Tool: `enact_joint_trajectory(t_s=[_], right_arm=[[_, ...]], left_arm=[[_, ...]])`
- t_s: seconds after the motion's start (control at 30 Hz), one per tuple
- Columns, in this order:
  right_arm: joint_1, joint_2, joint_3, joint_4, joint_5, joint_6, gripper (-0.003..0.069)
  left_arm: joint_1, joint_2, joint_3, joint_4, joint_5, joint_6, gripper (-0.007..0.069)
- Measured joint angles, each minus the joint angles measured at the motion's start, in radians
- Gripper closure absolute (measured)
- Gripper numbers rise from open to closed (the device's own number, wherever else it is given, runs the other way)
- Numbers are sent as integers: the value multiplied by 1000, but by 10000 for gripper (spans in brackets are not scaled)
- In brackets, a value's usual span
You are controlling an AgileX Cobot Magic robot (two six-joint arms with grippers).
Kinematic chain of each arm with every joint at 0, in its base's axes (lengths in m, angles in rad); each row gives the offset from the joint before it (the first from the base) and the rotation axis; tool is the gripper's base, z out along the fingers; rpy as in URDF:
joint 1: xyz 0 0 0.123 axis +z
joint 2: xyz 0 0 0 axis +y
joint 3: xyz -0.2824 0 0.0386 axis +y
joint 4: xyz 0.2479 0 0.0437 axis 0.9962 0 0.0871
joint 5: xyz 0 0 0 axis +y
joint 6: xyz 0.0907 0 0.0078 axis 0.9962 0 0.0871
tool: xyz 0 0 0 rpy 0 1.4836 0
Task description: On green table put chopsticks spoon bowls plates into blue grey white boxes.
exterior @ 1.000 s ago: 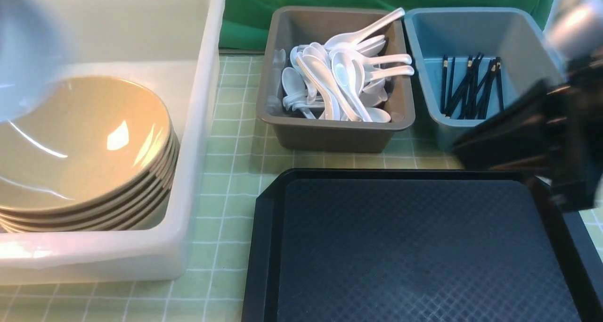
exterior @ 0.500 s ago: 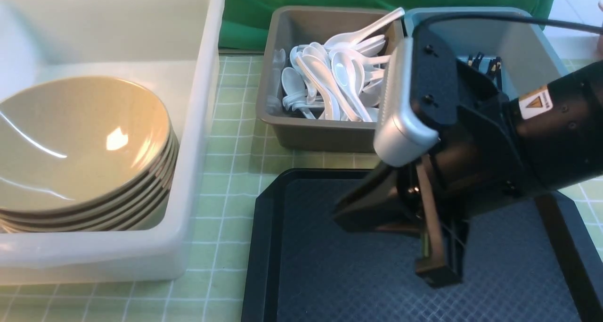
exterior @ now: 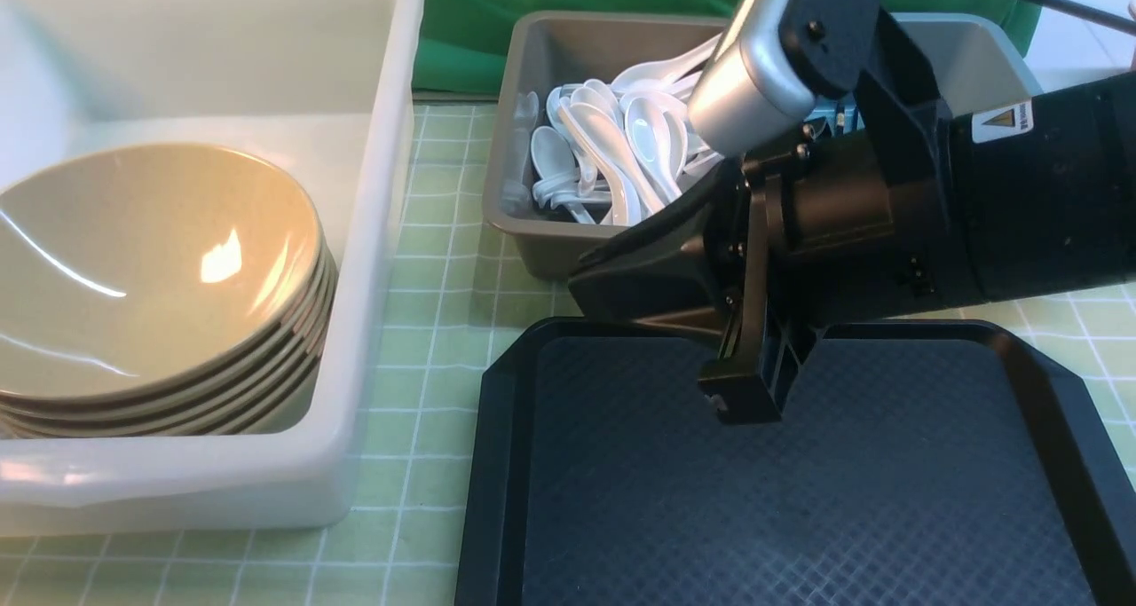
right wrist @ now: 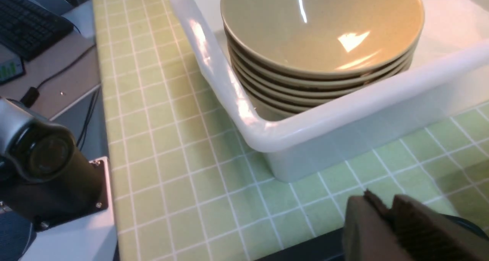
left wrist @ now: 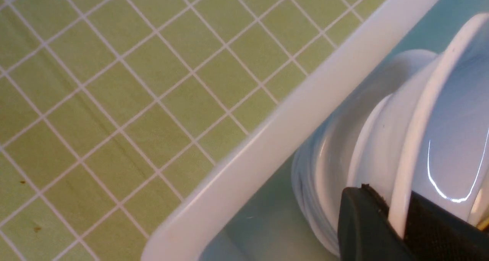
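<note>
In the left wrist view my left gripper [left wrist: 395, 215] is shut on the rim of a white plate [left wrist: 420, 119]. It holds the plate on edge beside a stack of white plates [left wrist: 332, 169], inside the white box [left wrist: 286, 138]; it is out of the front view. A stack of tan bowls [exterior: 151, 269] stands in the white box [exterior: 373, 233]. White spoons [exterior: 603, 145] lie heaped in the grey box [exterior: 532, 65]. My right gripper [exterior: 590, 282] reaches left over the tray's far edge, shut and empty. Its arm hides most of the blue box [exterior: 967, 38] and the chopsticks.
A flat black tray [exterior: 799, 482] lies on the green table [exterior: 444, 260] in front of the grey and blue boxes. In the right wrist view a keyboard [right wrist: 26, 20] and a cable lie on a desk past the table's edge, beside a robot base [right wrist: 38, 158].
My right arm has swung in from the right edge, crossed above the black tray, then moved towards the grey box. A white blur at the far left one second ago is gone.
</note>
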State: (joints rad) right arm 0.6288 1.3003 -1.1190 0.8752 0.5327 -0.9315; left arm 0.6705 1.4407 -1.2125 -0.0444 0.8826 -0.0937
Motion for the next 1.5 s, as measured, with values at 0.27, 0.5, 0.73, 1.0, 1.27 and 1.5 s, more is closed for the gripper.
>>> enact_joint_trajectory(t_s=[0.27, 0.5, 0.73, 1.0, 1.27, 1.5], right_arm=[[0, 0, 0, 9, 5, -7, 557], [0, 0, 0, 10, 33, -7, 549], [0, 0, 0, 10, 72, -7, 544], [0, 0, 0, 3, 98, -7, 536], [-63, 0, 0, -169, 108, 134, 526], [-339, 0, -8, -239, 218, 362, 517]], left_arm=[[0, 49, 0, 10, 1, 0, 610], [-5, 72, 0, -12, 1, -1, 601], [-8, 85, 0, -18, 10, -30, 454], [-8, 72, 0, -30, 31, -53, 178], [-292, -132, -43, -262, 58, 217, 50], [-725, -188, -43, -425, 89, 431, 200]])
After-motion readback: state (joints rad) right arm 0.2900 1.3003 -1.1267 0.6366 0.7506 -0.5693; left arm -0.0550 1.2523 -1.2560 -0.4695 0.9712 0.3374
